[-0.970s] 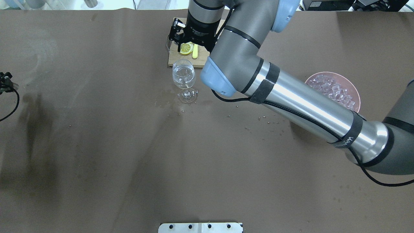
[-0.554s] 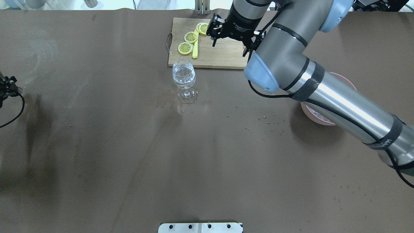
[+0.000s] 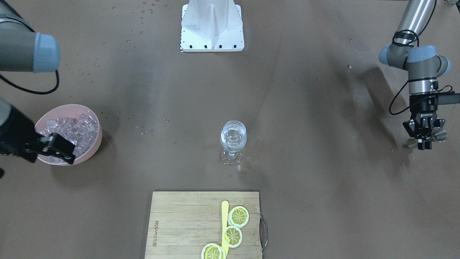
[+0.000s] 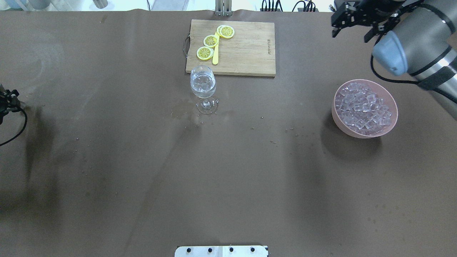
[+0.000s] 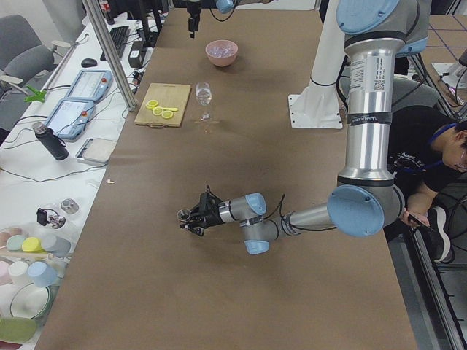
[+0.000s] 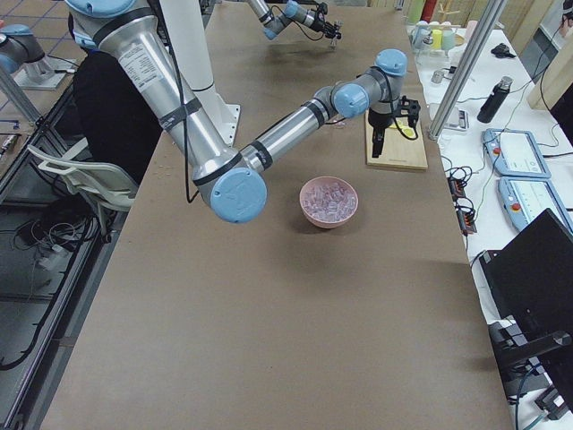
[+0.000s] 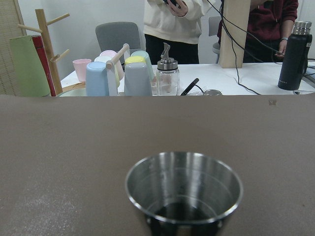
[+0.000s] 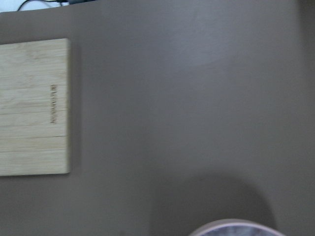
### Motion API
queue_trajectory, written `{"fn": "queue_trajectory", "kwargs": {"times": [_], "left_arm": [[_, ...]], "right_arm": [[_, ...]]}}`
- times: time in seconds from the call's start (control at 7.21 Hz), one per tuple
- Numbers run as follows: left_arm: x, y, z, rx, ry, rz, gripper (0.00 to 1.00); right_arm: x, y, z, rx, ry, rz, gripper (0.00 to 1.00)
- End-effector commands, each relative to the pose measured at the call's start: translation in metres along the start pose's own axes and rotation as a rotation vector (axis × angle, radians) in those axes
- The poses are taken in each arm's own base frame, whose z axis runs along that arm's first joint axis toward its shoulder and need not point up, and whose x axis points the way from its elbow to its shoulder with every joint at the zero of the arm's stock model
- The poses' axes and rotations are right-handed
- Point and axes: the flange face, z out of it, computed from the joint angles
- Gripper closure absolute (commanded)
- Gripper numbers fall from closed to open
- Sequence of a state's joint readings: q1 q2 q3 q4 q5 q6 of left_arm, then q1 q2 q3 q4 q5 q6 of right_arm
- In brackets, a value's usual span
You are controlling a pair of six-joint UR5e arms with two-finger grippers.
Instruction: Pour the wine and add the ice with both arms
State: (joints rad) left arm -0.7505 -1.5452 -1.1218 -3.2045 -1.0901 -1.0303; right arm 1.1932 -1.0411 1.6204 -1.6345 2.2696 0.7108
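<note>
Right arm [image 4: 421,46] has swung off the cutting board [image 4: 246,46] where it was a second ago. It's now way up in the upper right corner of the overhead view, so the pink bowl [image 4: 336,107] isn't covered any more. Right tool [image 4: 351,34] has its fingers spread with nothing between them, and it hangs above the bowl in the frame, not over it. The ice [image 4: 364,106] is all heaped in that bowl, middle right of the overhead view.

Left tool [image 3: 429,138] sits at the right edge of the front-facing view, clamped on a little steel cup [image 7: 183,191]. Wrist cam shows the cup mostly empty, just something dark at the bottom. Can't tell if it touches the worktop [image 4: 228,178] or hangs just above it.

Progress-wise, the wine glass [image 4: 203,84] stands upright just below the board's lower left corner with clear stuff in it. It looks like cubes plus liquid, so I'd guess the pour is done and some ice is in. What's left is probably more ice, or parking both arms.

Worktop is a brown sheet with a wet patch [image 4: 182,110] and stray droplets near the glass foot. Lemon slices [image 4: 210,41] and a yellow stick [image 4: 215,53] lie on the board. Past the worktop's end there's a white desk with pastel cups [image 7: 98,78], a black flask [image 7: 294,54] and people [image 7: 172,19] standing.
</note>
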Motion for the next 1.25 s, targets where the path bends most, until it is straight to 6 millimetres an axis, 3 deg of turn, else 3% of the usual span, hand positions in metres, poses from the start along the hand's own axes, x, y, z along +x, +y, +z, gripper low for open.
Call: {"fn": "queue_trajectory", "kwargs": {"times": [0.0,0.28,0.55,0.69,0.83,0.97,1.11], "left_arm": [[0.001,0.005,0.000,-0.008,0.001,0.005,1.00],[0.002,0.006,0.000,-0.011,0.002,0.007,1.00],[0.002,0.007,0.000,-0.012,0.003,0.008,0.99],[0.002,0.007,0.000,-0.013,0.003,0.007,0.84],[0.003,0.006,0.000,-0.012,0.004,0.008,0.46],[0.005,0.006,0.001,-0.012,0.006,0.006,0.13],[0.005,0.005,-0.001,-0.011,0.007,0.006,0.03]], "right_arm": [[0.127,-0.004,-0.016,-0.003,0.027,-0.062,0.00],[0.229,0.017,-0.027,-0.021,0.012,-0.089,0.00],[0.296,0.042,-0.025,-0.034,0.027,-0.116,0.00],[0.317,0.053,-0.019,-0.049,0.035,-0.125,0.00],[0.334,0.055,-0.015,-0.059,0.044,-0.120,0.00],[0.339,0.054,-0.013,-0.063,0.048,-0.122,0.00],[0.338,0.052,-0.016,-0.058,0.046,-0.123,0.00]]}}
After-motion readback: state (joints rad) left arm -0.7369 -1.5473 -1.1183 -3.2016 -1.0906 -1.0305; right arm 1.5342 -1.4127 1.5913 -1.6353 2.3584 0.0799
